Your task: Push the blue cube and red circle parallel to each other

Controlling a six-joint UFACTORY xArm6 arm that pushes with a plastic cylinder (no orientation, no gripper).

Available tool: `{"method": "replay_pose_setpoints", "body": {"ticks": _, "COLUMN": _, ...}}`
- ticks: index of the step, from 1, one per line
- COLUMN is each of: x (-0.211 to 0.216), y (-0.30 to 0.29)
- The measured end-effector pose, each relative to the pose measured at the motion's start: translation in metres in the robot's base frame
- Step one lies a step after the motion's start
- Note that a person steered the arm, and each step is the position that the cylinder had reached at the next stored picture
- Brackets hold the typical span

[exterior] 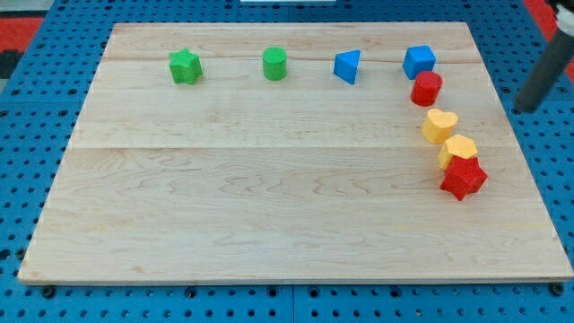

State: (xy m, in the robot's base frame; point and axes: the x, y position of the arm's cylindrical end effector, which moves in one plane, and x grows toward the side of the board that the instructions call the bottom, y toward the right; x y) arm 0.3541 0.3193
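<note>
Touching blue cube [419, 61], red circle [426, 88]; yellow heart [439, 126] near; my tip [521, 109] apart.

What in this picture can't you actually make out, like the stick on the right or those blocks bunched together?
- My tip: blurred, so whether it touches the board is unclear; the rod's upper part is cut off by the view's right edge. It sits right of the red circle, apart.
- Blue cube and red circle: touching or just close, too small to tell.
- Yellow block: its lower part is hidden by the red star.
</note>
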Motion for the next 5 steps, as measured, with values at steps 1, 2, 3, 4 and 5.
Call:
{"method": "replay_pose_setpoints", "body": {"ticks": 1, "x": -0.051, "y": -0.025}}
{"method": "replay_pose_setpoints", "body": {"ticks": 2, "x": -0.054, "y": -0.053}}
{"method": "replay_pose_setpoints", "body": {"ticks": 3, "x": -0.031, "y": -0.070}}
{"method": "replay_pose_setpoints", "body": {"ticks": 4, "x": -0.020, "y": -0.090}}
{"method": "replay_pose_setpoints", "body": {"ticks": 5, "x": -0.022, "y": -0.094}}
